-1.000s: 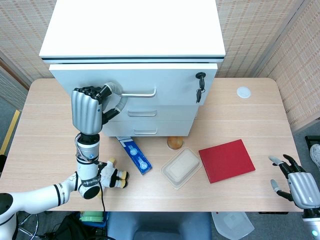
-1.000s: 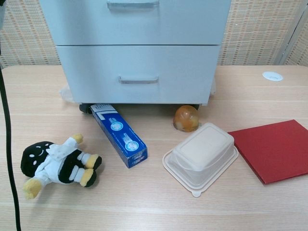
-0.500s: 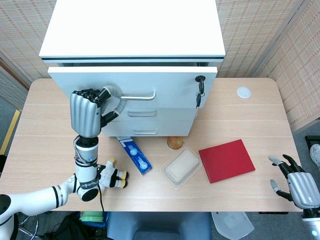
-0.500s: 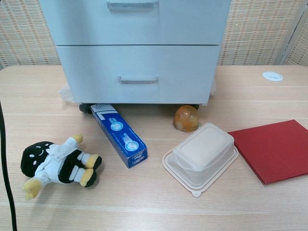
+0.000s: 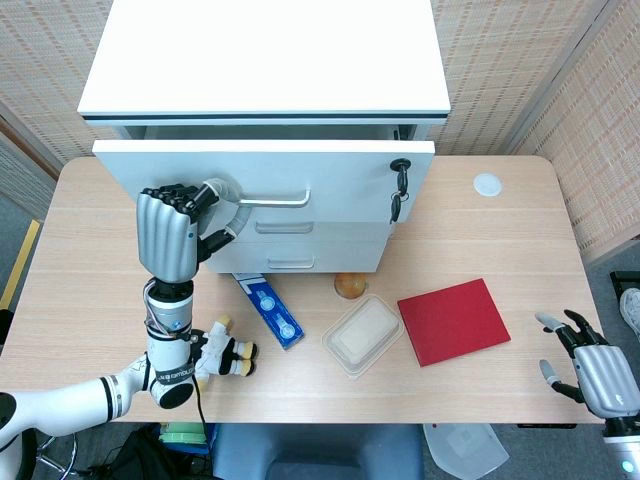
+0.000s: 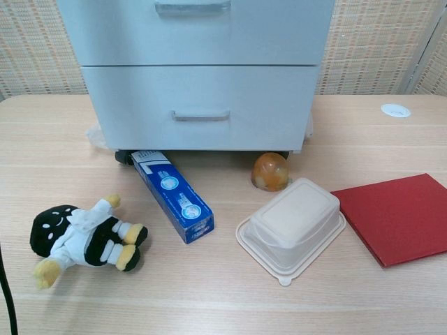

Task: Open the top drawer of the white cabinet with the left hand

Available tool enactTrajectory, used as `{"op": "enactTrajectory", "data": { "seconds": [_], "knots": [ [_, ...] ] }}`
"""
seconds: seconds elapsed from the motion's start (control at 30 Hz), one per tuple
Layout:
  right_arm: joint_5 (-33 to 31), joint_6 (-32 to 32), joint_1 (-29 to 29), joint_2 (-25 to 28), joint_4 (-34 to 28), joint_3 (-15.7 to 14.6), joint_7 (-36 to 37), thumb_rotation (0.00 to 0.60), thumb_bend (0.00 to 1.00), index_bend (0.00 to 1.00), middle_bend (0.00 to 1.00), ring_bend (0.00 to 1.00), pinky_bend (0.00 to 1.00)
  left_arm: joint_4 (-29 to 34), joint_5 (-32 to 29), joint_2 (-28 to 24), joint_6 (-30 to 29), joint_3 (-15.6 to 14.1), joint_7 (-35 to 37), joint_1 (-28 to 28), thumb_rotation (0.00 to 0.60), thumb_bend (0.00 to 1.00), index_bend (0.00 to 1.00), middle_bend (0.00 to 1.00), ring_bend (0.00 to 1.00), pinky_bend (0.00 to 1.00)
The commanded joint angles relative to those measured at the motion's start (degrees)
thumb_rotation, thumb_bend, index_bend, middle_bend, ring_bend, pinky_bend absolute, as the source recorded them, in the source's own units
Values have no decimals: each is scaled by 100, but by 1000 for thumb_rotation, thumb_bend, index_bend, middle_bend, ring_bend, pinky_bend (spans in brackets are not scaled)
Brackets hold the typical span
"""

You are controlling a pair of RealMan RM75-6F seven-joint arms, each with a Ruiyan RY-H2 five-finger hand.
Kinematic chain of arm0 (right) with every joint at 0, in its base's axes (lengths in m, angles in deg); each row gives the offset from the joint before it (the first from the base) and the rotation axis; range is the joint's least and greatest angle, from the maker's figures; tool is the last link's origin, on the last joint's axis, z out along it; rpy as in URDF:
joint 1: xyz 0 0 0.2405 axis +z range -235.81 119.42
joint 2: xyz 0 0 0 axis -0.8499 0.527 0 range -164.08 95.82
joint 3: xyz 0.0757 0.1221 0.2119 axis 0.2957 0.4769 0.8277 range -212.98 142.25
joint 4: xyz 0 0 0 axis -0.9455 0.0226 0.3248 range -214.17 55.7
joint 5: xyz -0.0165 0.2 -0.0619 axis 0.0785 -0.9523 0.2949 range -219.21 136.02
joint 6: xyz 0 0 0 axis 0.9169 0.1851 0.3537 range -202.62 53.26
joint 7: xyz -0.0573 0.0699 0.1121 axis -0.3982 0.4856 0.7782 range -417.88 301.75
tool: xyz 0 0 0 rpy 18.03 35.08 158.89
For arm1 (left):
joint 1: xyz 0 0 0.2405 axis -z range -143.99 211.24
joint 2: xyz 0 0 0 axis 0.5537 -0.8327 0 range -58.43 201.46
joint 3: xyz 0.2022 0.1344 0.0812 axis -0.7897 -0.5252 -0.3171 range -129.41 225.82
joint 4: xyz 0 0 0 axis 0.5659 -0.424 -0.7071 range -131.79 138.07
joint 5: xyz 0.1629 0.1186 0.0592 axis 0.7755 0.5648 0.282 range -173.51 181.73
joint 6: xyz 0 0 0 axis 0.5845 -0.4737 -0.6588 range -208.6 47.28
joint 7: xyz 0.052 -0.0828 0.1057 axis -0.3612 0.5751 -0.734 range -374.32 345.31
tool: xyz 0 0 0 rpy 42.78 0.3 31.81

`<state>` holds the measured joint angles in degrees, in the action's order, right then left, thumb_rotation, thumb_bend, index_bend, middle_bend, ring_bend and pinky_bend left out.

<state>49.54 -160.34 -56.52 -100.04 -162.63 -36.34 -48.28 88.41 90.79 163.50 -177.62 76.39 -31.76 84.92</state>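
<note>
White three-drawer cabinet [image 5: 265,60] stands at the far side of the pale wood counter [image 5: 480,230]. Top drawer [image 5: 330,165] sits partly pulled out; a dark gap shows between its front panel and the cabinet top. A black key [image 5: 399,185] hangs in the lock at the right end of the drawer front.

Left hand [image 5: 168,232], silver with black fingers [image 5: 178,195], is raised in front of the drawer's left part, fingers curled over the left end of the slim metal bar handle [image 5: 272,198]; grip holds the handle. Small lettering on the left wrist is too small to read.

Right hand [image 5: 592,368] hovers off the near right counter corner, fingers spread, holding nothing.

On the counter, head view: blue rectangular box [image 5: 268,307] with round white marks, print unreadable, one end tucked under the cabinet; black-and-white plush toy with yellow feet [image 5: 225,352]; orange-brown rounded object [image 5: 349,286] at the cabinet base; beige lidded plastic container [image 5: 364,334]; flat red book [image 5: 453,320]; small white disc [image 5: 487,184] far right.
</note>
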Motion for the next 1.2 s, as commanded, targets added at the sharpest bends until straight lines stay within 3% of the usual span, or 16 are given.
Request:
{"op": "enactTrajectory", "data": {
  "seconds": [0.03, 1.2],
  "knots": [
    [4, -8, -2, 4, -7, 1, -3, 600, 334, 188, 317, 237, 320, 34, 27, -10, -6, -7, -12, -14, 600, 309, 617, 1000, 1000, 1000],
    [-1, -8, -5, 1, -37, 7, -41, 600, 334, 188, 316, 237, 320, 436, 323, -75, -111, -72, -9, -258, 600, 309, 618, 1000, 1000, 1000]
  ]
}}
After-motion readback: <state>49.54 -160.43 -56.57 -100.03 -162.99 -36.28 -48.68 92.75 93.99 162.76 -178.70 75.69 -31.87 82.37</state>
